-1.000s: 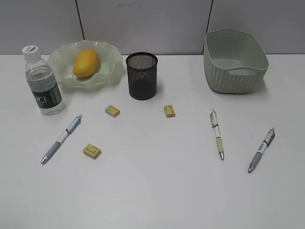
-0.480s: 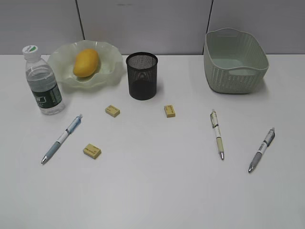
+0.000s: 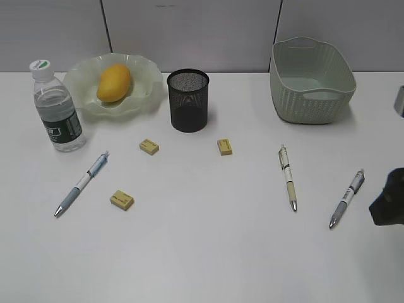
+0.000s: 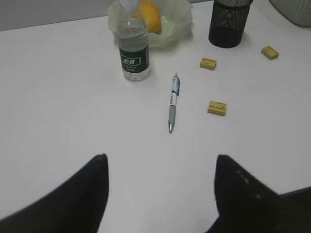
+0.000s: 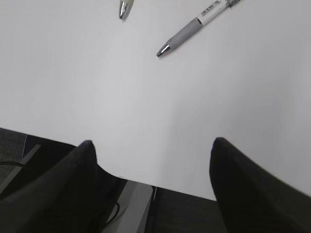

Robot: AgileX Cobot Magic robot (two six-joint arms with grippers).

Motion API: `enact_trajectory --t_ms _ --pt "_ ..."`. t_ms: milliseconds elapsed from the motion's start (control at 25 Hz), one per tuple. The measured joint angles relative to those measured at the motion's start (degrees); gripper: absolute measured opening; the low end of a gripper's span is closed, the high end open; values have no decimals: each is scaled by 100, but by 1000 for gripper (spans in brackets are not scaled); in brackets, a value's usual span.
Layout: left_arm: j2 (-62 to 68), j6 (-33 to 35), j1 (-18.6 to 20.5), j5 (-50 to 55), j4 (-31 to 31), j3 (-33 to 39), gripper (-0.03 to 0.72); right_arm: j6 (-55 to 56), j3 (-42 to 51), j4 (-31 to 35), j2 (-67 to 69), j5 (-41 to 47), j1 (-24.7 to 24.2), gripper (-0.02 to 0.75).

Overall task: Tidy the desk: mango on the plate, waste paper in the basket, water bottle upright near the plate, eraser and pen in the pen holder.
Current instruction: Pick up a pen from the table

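While the mango (image 3: 113, 83) sits on the plate (image 3: 146, 69) | bottle (image 3: 57, 107) stands beside it | pens, erasers lie on desk (image 3: 202, 252) | left gripper (image 4: 160, 167) wide apart, empty | right gripper (image 5: 150, 148) wide apart, empty

The worktop (image 3: 202, 252) is plain white. A yellow-orange mango (image 3: 113, 83) lies in the translucent pale green plate (image 3: 146, 88). Left of the plate, the clear water bottle (image 3: 57, 110) has a dark green label and a white cap. Right of the plate, the pen holder (image 3: 188, 101) is black wire mesh; further right, the basket (image 3: 310, 82) is pale green with woven-look ribbing. The erasers (image 3: 149, 146) are tan.
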Motion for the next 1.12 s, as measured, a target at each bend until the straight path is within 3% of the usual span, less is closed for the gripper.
enact_trajectory --t_ms 360,640,840,1120 --pt "-11 0 0 0 0 0 512 778 -1160 0 2202 -2 -128 566" --pt "-11 0 0 0 -6 0 500 1303 -1893 0 3386 -7 -777 520" --pt "-11 0 0 0 -6 0 500 1955 -1996 0 3932 -157 -1142 512" --pt "-11 0 0 0 -6 0 498 2543 -2013 29 4396 -573 -1174 482"
